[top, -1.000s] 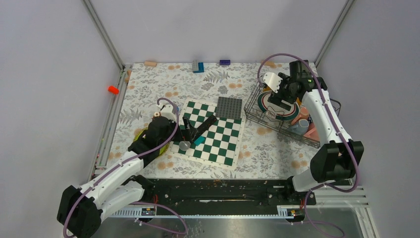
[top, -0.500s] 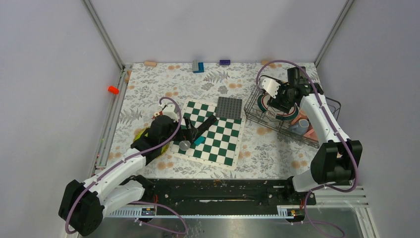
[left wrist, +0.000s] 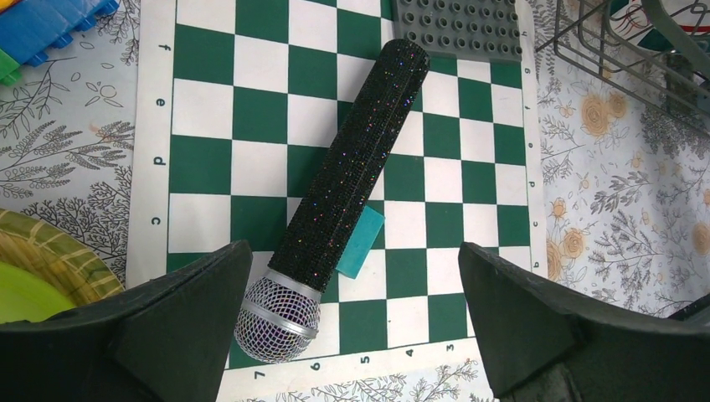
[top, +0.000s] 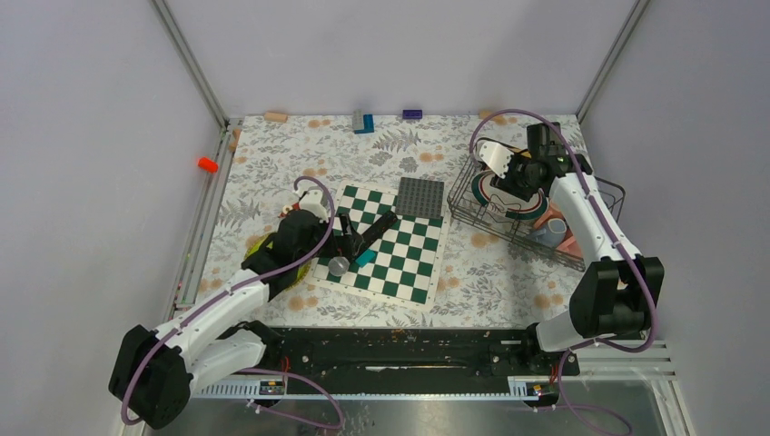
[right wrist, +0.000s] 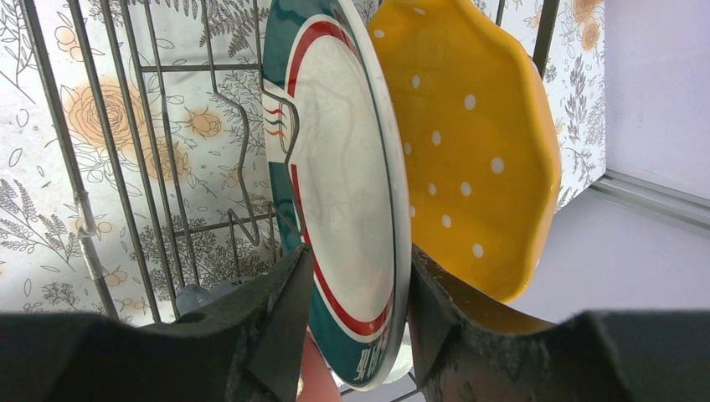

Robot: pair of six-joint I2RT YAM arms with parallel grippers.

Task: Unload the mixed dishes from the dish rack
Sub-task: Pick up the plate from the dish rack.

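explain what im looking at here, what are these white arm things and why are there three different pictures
These are two white robot arms, left and right, bolted to the edge of a table. Each ends in a two-finger gripper. The wide picture comes from a fixed camera above and behind them. The other two come from a camera on each wrist, so the dark shapes at the bottom are that arm's own fingers.

The left gripper hangs wide open and empty over a glittery black microphone and a teal block on a green-and-white chessboard.

The right gripper reaches into the black wire dish rack. Its fingers sit either side of a white plate with green and red rings, beside a yellow dotted plate. Whether it grips yet is unclear.
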